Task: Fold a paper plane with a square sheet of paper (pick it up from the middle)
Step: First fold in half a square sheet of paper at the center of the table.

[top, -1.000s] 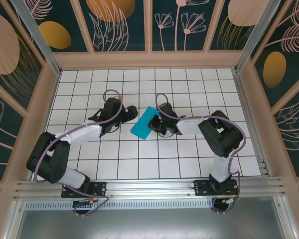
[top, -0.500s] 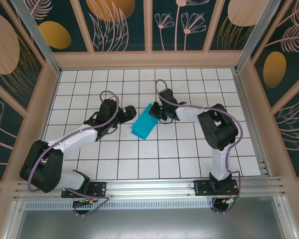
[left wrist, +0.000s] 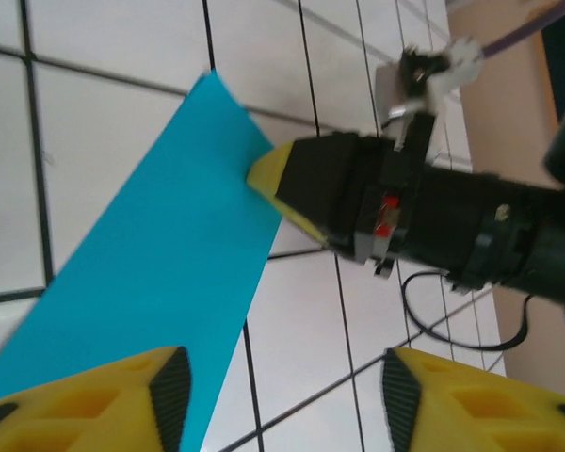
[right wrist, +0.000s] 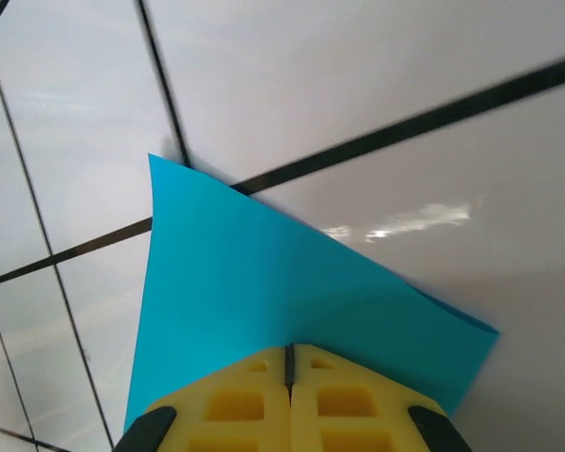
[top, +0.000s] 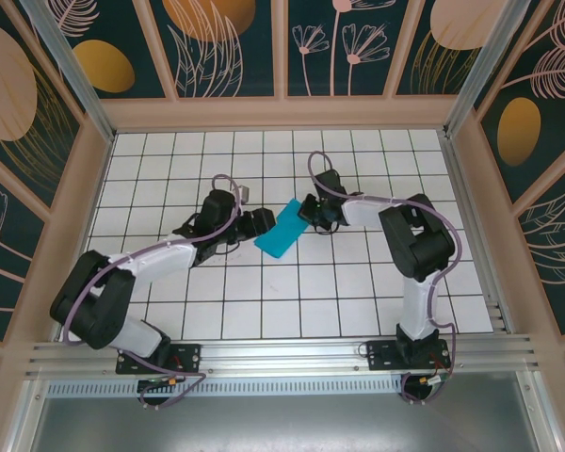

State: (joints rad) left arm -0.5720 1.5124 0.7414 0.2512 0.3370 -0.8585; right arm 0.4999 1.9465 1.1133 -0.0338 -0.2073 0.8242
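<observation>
Diagonally, the sheet point(top: 280, 228) runs near-left to far-right, right jaws gripping, left jaws open.

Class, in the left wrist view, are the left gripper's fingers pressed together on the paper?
No: the left gripper's fingers stand wide apart, floor showing between them.

No legible text, label, brand, number or sign on anything

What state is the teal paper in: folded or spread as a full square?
Folded: the square sheet of paper shows as a narrow rectangle, not a square, one edge pinched in the shut right gripper.
</observation>
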